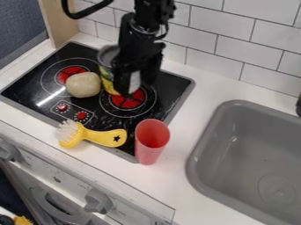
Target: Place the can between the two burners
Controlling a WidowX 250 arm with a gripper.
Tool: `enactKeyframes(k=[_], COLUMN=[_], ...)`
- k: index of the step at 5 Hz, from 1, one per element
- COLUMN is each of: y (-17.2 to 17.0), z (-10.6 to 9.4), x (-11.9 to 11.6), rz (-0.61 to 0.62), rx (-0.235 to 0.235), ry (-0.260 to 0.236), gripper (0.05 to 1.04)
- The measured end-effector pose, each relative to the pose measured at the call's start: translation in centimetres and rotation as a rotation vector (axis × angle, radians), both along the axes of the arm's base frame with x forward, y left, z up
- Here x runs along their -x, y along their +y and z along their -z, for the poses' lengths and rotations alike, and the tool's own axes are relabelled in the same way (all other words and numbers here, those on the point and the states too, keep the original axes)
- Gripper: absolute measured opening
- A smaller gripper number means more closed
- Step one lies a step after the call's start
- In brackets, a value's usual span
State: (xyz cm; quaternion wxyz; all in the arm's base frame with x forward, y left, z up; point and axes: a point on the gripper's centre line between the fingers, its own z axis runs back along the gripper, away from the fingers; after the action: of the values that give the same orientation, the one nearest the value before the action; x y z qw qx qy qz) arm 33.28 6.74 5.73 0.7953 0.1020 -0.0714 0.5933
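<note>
Camera view: whether the jaws gripped the can (106,70) was indeterminable. Leftward drift risked striking the potato (83,85).

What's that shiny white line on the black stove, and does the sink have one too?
In the camera view, the white line looks like glare from a light on the glossy stove, near the left burner; the sink has no sharp streak like it, just soft shading.

Bright glare streak (51,96), seemingly from overhead.
</note>
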Motion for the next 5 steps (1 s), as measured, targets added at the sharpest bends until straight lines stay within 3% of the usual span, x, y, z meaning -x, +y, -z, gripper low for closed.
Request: enactKeyframes(k=[2, 3, 5], y=[2.3, 1.7, 1.1], z=[-0.6, -0.5, -5.8], x=[-0.4, 0.1, 0.6], rz=[-0.032, -0.024, 0.032], rx=[-0.007, 0.036, 0.051], ry=[-0.004, 0.027, -0.063], gripper=[0.999, 0.999, 0.999])
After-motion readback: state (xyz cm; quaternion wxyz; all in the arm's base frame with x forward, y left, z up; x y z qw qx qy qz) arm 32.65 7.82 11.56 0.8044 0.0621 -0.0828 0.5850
